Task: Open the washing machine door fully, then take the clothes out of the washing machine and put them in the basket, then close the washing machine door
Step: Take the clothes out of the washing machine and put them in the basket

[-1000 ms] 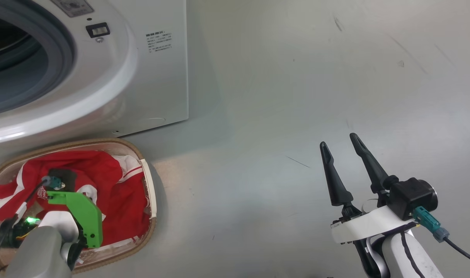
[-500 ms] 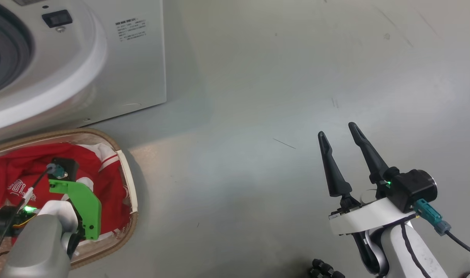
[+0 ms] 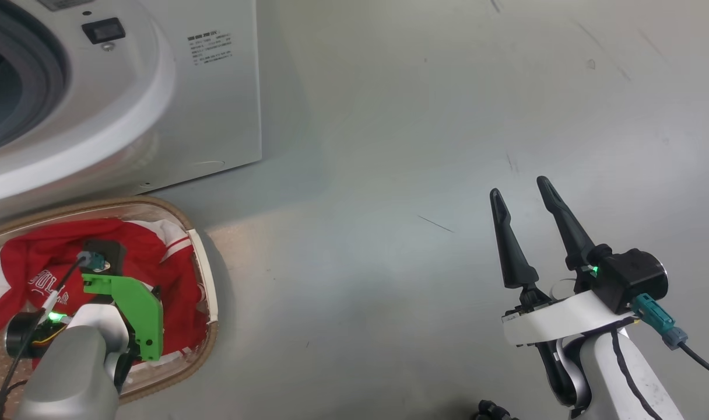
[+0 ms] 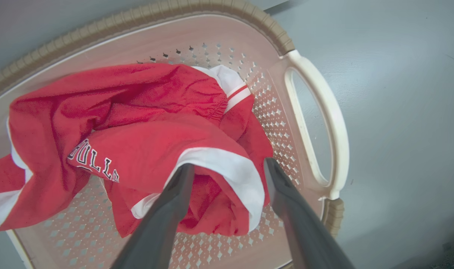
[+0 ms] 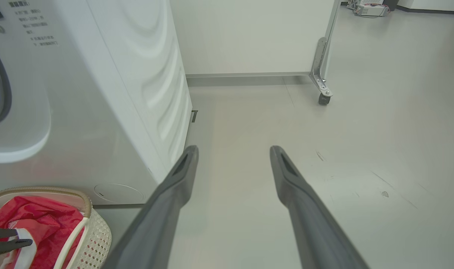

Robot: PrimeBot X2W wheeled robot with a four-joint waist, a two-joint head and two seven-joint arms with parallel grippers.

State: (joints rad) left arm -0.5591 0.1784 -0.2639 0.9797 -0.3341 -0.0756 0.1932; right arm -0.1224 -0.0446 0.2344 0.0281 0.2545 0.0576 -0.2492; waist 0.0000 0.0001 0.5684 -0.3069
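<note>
Here, left end effector [image 4: 229,164] hangs splayed over clothes [image 4: 137,112].

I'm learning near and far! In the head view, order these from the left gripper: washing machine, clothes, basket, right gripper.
1. clothes, right under the left gripper.
2. basket, around the clothes.
3. washing machine, just behind the basket.
4. right gripper, far off on the right side.

Opened left gripper [image 4: 227,164] wide over clothes [image 4: 145,112] in basket [image 4: 275,119], lower left of head view. Shifted camera, placing washing machine [image 3: 214,116] further toward upper left.
</note>
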